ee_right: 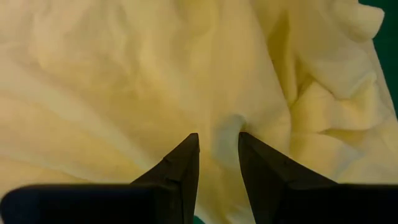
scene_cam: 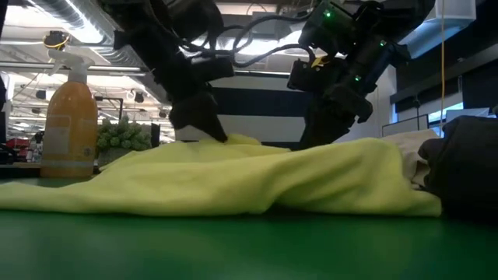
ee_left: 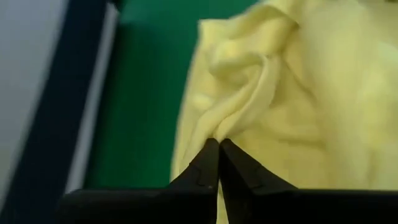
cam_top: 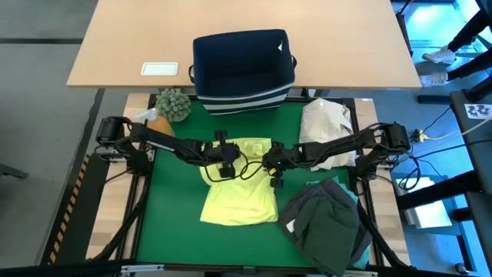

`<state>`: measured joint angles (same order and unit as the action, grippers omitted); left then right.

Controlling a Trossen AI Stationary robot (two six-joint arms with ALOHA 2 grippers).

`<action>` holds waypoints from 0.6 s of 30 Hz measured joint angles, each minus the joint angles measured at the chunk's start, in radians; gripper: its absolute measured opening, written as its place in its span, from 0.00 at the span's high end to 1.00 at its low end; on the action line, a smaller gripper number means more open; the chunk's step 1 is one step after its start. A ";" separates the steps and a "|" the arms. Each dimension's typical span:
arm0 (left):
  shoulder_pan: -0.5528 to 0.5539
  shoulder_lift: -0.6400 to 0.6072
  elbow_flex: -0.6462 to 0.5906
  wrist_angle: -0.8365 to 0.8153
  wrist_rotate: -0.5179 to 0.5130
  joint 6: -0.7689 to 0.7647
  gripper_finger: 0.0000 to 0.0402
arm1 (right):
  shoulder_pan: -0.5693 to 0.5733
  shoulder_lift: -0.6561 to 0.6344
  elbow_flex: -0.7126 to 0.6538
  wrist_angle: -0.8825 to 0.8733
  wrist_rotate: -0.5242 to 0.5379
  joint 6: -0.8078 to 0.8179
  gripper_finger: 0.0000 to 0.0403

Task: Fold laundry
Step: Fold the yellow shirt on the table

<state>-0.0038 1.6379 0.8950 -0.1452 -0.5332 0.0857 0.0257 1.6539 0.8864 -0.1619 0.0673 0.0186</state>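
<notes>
The yellow-green shirt (cam_top: 240,188) lies spread and rumpled on the green mat at the table's middle. My left gripper (ee_left: 219,144) is shut on its far part, just left of the middle, seen also in the high view (cam_top: 227,170) and the low view (scene_cam: 208,128). My right gripper (ee_right: 219,140) is down on the shirt's far right part (cam_top: 270,165), its fingers part open around a pucker of cloth. A heap of dark grey and olive garments (cam_top: 327,223) rests on the mat at the near right, a turquoise edge (cam_top: 355,198) showing under it. My left gripper pinches a gathered fold of the shirt (ee_left: 231,121) between its two fingertips, which meet with no gap. The fingers slant down from the table's left. The cloth bunches into ridges at the tips, and the rest of the shirt lies on the mat. My right gripper has a small raised fold of the shirt (ee_right: 227,127) between its two fingers (ee_right: 186,155), which stand a little apart. It comes slanting down from the table's right. The shirt around it rests on the mat; one layer or several, I cannot tell.
A navy bin with a striped base (cam_top: 244,65) stands at the far edge. A cream cloth bundle (cam_top: 327,123) lies far right. An orange spray bottle (scene_cam: 71,117) and a green plant (cam_top: 174,104) stand at the far left. Bare mat (cam_top: 173,208) lies near left.
</notes>
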 joint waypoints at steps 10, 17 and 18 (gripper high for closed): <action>0.117 -0.015 0.004 -0.006 -0.052 0.078 1.00 | 0.001 0.000 0.000 -0.006 -0.027 0.011 0.72; 0.226 -0.015 0.004 -0.006 -0.053 0.134 0.99 | 0.001 0.000 0.000 -0.007 -0.027 0.011 0.72; 0.238 -0.015 0.004 -0.005 -0.054 0.135 0.99 | 0.001 0.000 0.000 -0.007 -0.027 0.011 0.72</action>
<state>0.2340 1.6230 0.8986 -0.1505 -0.5869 0.2203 0.0269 1.6539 0.8864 -0.1688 0.0406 0.0299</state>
